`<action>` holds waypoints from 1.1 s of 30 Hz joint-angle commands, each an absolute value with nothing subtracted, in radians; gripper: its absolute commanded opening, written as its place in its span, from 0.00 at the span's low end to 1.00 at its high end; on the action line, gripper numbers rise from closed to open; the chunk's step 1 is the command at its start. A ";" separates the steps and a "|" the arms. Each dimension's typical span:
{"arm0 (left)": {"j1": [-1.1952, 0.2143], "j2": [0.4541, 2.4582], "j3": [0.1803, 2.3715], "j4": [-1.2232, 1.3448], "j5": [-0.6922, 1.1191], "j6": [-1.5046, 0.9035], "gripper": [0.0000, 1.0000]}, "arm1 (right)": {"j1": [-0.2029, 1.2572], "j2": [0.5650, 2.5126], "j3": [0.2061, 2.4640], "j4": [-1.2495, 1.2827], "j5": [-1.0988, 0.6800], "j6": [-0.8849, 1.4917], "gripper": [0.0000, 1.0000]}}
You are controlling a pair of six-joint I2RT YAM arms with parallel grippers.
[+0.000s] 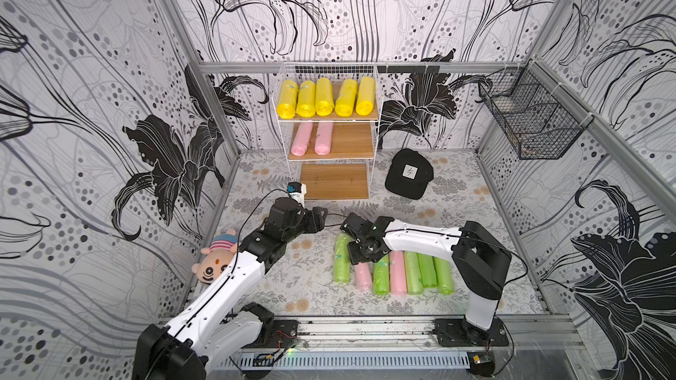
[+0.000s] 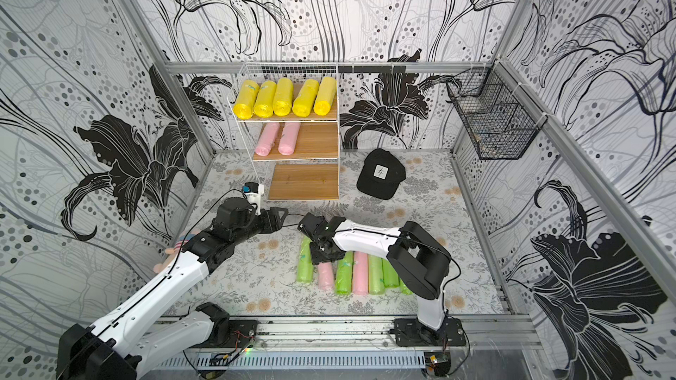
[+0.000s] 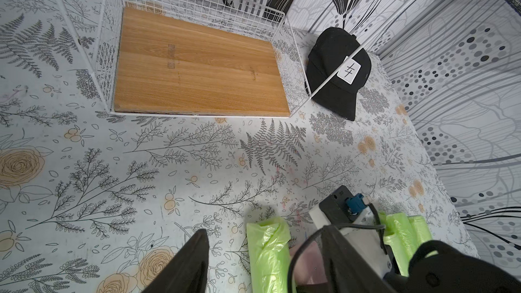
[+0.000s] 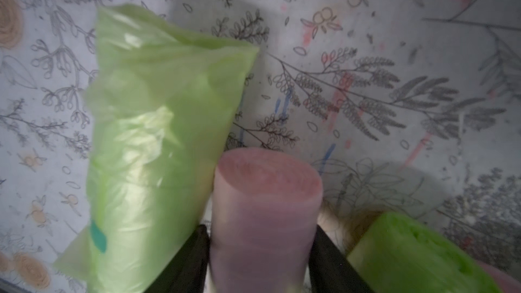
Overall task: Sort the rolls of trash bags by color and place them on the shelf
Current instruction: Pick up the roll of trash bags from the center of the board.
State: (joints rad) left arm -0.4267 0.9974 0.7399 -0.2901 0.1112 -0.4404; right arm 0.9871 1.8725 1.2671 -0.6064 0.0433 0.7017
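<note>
Only the right wrist view showed the right gripper (image 4: pixel 260 229) pinching a pale pink roll of thin plastic trash bags (image 4: pixel 265 207), one black finger against each side. In both top views the gripper's own body hid that contact. This roll lay on the floral table cover (image 1: pixel 311 279), well in front of the shelf (image 1: pixel 334 180), a white wire-grid rack with three wooden boards. It lay in a row with another pink roll (image 1: pixel 398 272) and five light green rolls (image 1: pixel 413 272). Nearer the shelf, the left gripper (image 3: pixel 263 231) hung with its fingers spread, holding nothing. A black cap (image 1: pixel 409 173) lay just beside the shelf's lowest board. The middle board held two pink rolls (image 1: pixel 301 138), and the top board held five yellow rolls (image 1: pixel 324 96). A black wire basket (image 1: pixel 530 118) hung on the wall beyond the cap; what was in it could not be made out.
</note>
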 commanded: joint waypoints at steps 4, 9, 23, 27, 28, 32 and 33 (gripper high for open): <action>-0.432 0.961 0.721 -0.241 0.090 -0.436 0.66 | 0.986 1.944 1.311 -0.646 0.132 0.681 0.57; -0.433 0.949 0.718 -0.247 0.092 -0.436 0.66 | 0.980 1.951 1.292 -0.603 0.144 0.715 0.48; -0.433 0.922 0.690 -0.201 0.099 -0.507 0.67 | 0.815 1.557 1.065 -0.198 0.084 0.860 0.32; -0.433 0.916 0.669 -0.115 0.152 -0.583 0.67 | 0.811 1.439 1.032 -0.101 0.117 0.881 0.31; -0.433 0.916 0.661 -0.081 0.179 -0.608 0.67 | 0.811 1.415 1.019 -0.060 0.116 0.895 0.31; -0.434 0.904 0.605 0.113 0.284 -0.741 0.68 | 0.811 1.342 0.972 0.112 0.117 0.942 0.30; -0.434 0.899 0.584 0.171 0.296 -0.779 0.69 | 0.811 1.330 0.963 0.147 0.121 0.953 0.30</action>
